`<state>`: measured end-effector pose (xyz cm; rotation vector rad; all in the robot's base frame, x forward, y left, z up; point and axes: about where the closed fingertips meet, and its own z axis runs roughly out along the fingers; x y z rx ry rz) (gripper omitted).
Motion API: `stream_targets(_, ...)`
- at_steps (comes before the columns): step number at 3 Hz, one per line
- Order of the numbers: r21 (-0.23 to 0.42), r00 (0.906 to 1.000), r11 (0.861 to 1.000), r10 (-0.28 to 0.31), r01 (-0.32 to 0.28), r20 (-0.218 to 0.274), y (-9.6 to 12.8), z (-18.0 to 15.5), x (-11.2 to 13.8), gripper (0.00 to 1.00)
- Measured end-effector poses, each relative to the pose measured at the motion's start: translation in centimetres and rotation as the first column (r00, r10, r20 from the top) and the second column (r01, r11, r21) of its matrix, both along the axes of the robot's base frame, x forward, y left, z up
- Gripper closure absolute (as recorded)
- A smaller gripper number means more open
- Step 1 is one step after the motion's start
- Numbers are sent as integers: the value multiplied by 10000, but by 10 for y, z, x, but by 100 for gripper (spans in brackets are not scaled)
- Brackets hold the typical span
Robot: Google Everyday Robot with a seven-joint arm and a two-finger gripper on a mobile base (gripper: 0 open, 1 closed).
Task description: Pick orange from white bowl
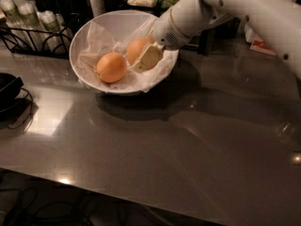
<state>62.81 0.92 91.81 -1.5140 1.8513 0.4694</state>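
Reaching down from the upper right on a thick white arm (235, 6), the robot's cream-coloured gripper (146, 56) sits inside the large, shallow, round white bowl (117, 21), at its right side. It touches the deeper-toned round orange (134, 47), whose right part is hidden behind it. Whether the gripper is spread or pinching the fruit cannot be told from this angle. That orange is toward the back right of the bowl, which has a crumpled white paper lining (94, 36). A second, paler round orange (111, 67) rests on the paper just beside it, to the left and nearer the camera, apart from the gripper. The bowl stands on a glossy grey surface (188, 154), near its far edge. At the left edge of the surface, part of a small black dish (7, 86) shows, well apart from the bowl. Behind the bowl to the left stands a black wire rack (28, 41) holding pale bottles (28, 15).
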Motion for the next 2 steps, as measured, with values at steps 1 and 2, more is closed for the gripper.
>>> stream_targets(1, 690, 9948, 9974, 159, -229, 1006, -13, 54, -9, 100)
stream_targets(2, 690, 9948, 9974, 159, -229, 1006, -13, 54, -9, 100)
